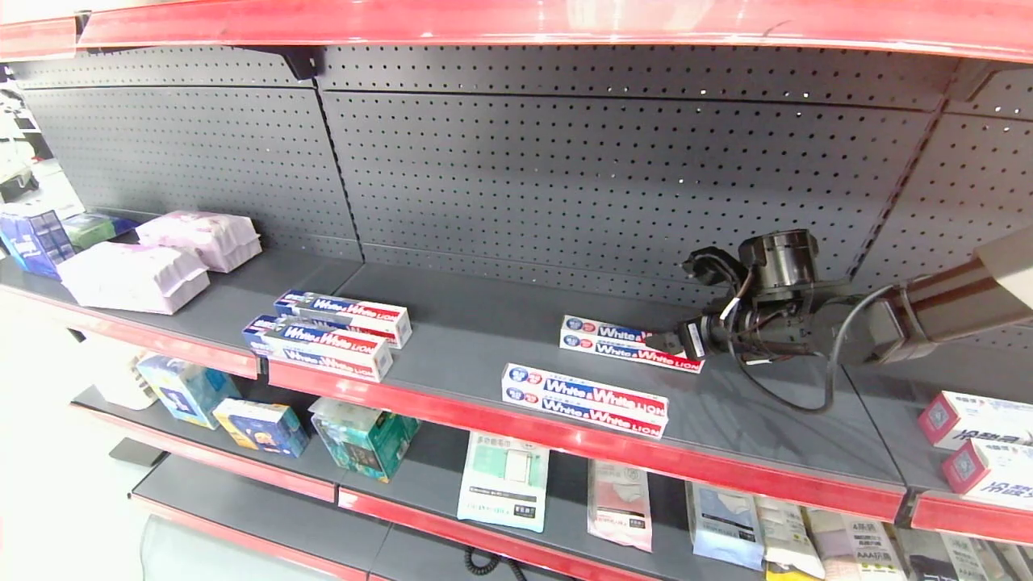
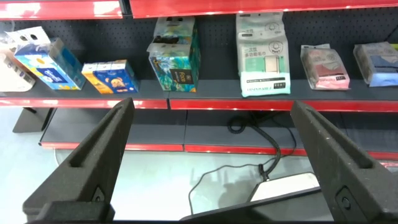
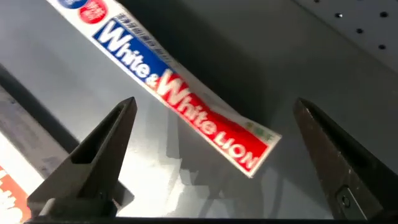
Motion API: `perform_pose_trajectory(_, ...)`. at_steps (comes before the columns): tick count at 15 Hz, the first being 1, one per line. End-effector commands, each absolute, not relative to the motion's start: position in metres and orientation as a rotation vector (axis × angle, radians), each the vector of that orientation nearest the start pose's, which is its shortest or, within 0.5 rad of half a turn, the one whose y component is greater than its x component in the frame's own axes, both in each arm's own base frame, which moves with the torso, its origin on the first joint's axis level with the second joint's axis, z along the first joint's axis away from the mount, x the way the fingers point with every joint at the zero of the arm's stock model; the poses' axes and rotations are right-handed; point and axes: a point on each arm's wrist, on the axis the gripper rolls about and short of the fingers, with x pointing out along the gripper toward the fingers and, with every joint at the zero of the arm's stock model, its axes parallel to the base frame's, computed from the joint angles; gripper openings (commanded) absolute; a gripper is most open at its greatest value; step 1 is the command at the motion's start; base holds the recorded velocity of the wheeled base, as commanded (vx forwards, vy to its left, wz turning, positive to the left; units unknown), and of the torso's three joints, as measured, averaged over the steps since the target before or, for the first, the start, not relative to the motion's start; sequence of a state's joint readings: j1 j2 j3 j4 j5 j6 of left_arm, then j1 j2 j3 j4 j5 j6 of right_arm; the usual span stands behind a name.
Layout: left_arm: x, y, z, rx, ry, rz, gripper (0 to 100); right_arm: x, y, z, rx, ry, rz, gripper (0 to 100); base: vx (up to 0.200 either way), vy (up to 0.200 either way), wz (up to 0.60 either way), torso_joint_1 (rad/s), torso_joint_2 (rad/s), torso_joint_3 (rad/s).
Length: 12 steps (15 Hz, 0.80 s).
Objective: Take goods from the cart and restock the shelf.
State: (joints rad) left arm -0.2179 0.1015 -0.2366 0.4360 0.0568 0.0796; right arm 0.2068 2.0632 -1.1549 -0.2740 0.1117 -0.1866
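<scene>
Setting: a shop shelf of dark grey board, with a red front lip and a pegboard back.
Right hand: the right hand sits low over the board toward the shelf's right, fingers spread apart and clamped on nothing.
Task's thing: the toothpaste box lies flat on the shelf, its right end at the gap between the fingers — I cannot tell whether it touches either.
Direction: the box lies to this hand's left.
Long axis: it runs along the shelf, close to the line of the reach though skewed in the right wrist view, so the fingers span the narrow width.
Neighbours: a second box lies near the front lip.
Left hand: the left hand, fingers apart, faces the lower shelves — well apart from the box.
Nearer arm: the right, by my judgement.
</scene>
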Motion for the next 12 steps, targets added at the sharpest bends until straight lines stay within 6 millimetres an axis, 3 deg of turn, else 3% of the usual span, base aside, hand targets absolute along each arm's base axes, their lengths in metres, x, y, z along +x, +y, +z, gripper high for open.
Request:
perform_pose_trajectory(1, -0.036, 0.009, 0.098, 0.12, 0.292, -0.172, 100, 0.385, 0.082, 0.111, -0.206, 0.607, 0.364, 100, 0.0, 0.0, 0.0, 0.0, 0.0, 0.0)
perform_pose_trajectory(12, -0.036, 0.009, 0.098, 0.12, 0.292, -0.172, 100, 0.391, 0.069, 0.108, -0.197, 0.613, 0.33, 100, 0.0, 0.0, 0.0, 0.0, 0.0, 0.0)
